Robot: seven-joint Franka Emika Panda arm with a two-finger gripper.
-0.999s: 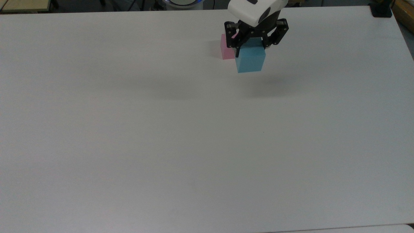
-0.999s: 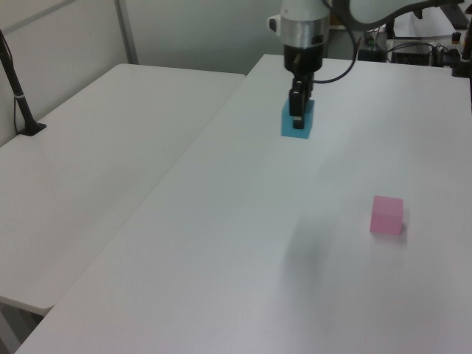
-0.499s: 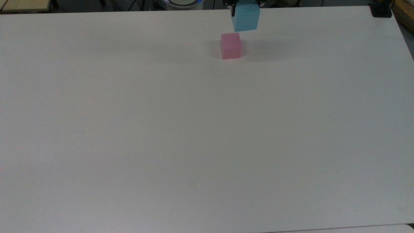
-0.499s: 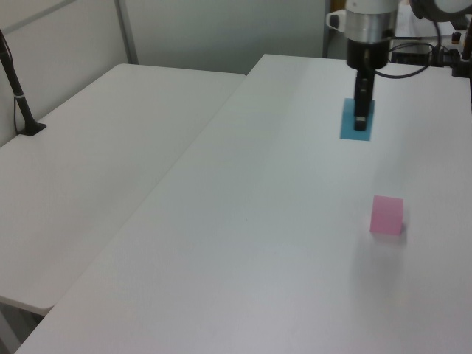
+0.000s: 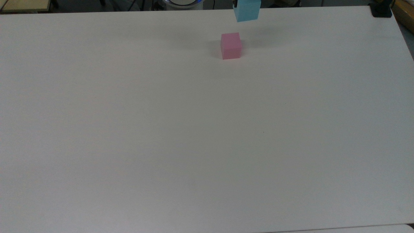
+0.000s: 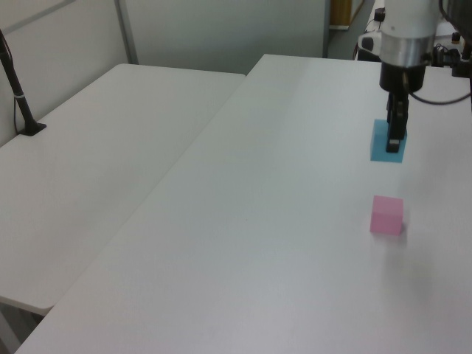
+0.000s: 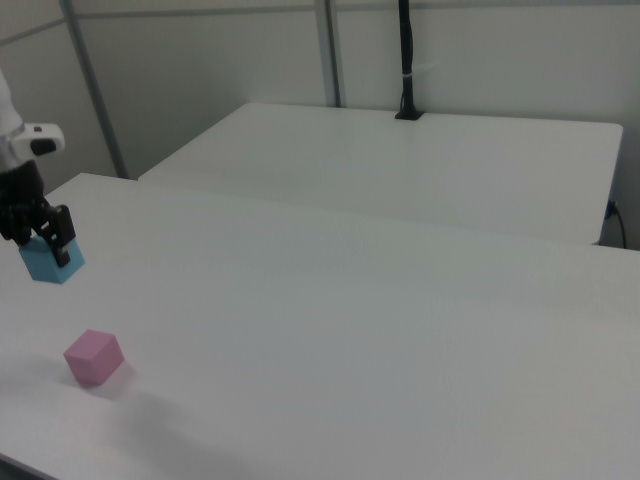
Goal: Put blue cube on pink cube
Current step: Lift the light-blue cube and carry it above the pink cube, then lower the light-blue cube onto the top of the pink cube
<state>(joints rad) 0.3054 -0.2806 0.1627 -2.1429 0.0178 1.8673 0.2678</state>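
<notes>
The pink cube [image 5: 231, 45] rests on the white table [image 5: 194, 136], also seen as the pink cube [image 6: 386, 215] and the pink cube [image 7: 94, 357]. The light blue cube [image 6: 388, 141] hangs in the air above the table, held between the black fingers of my gripper [image 6: 397, 138], which is shut on it. In the top view the blue cube [image 5: 247, 10] sits at the upper edge, up and to the right of the pink cube. In the right view the blue cube [image 7: 50, 259] hangs in my gripper [image 7: 45, 240], above and left of the pink cube.
A second white table [image 6: 110, 147] adjoins on the left view's left, with a black post [image 6: 18, 96] on it. A black clamp [image 5: 381, 11] sits at the top view's far right corner. Cables and equipment [image 6: 450, 55] lie behind the arm.
The gripper has carried the blue cube up and away in the top view, and rightward in the left view, to a spot above the pink cube. The pink cube has not moved.
</notes>
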